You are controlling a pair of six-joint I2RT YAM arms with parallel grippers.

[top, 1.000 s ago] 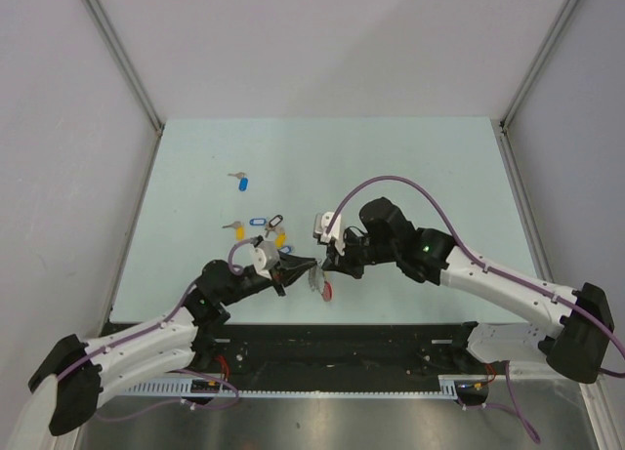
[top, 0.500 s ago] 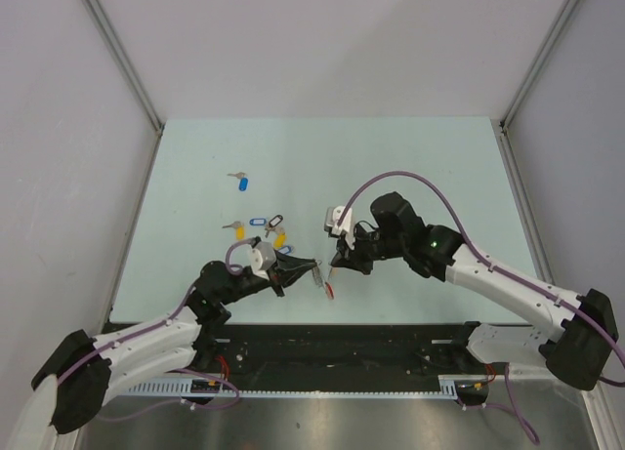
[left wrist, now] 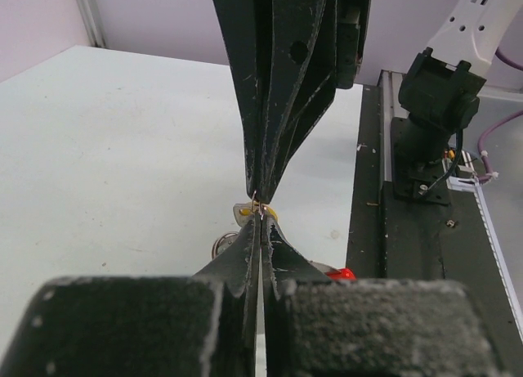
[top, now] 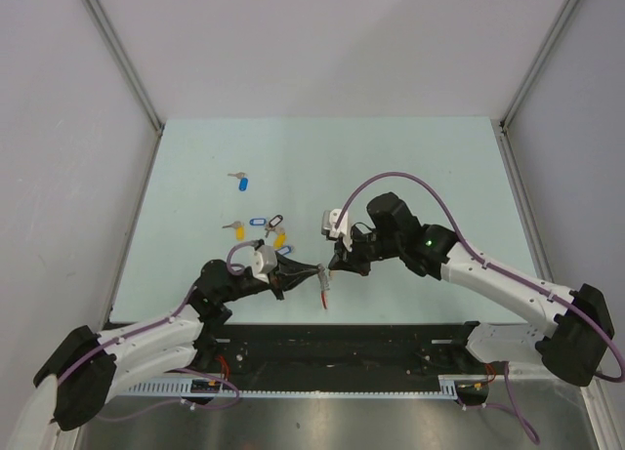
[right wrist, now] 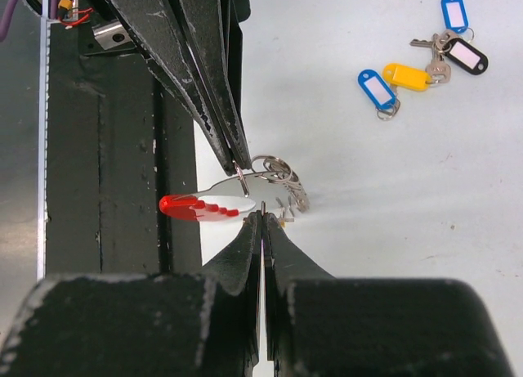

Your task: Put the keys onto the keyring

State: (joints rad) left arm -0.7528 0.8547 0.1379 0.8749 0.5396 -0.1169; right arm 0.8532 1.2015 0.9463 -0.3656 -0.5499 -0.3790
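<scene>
Right gripper [top: 333, 265] has dropped to left gripper [top: 314, 272], lower centre; left clamps keyring [top: 323, 294], right pinched together; threading looks close.

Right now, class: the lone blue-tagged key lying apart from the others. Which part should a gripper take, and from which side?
On the blue-tagged key, probably the plastic tag, from straight above, closing across its narrow width. The key lies flat on the table, clear of the other keys, and the tag is its bulkiest part.
</scene>
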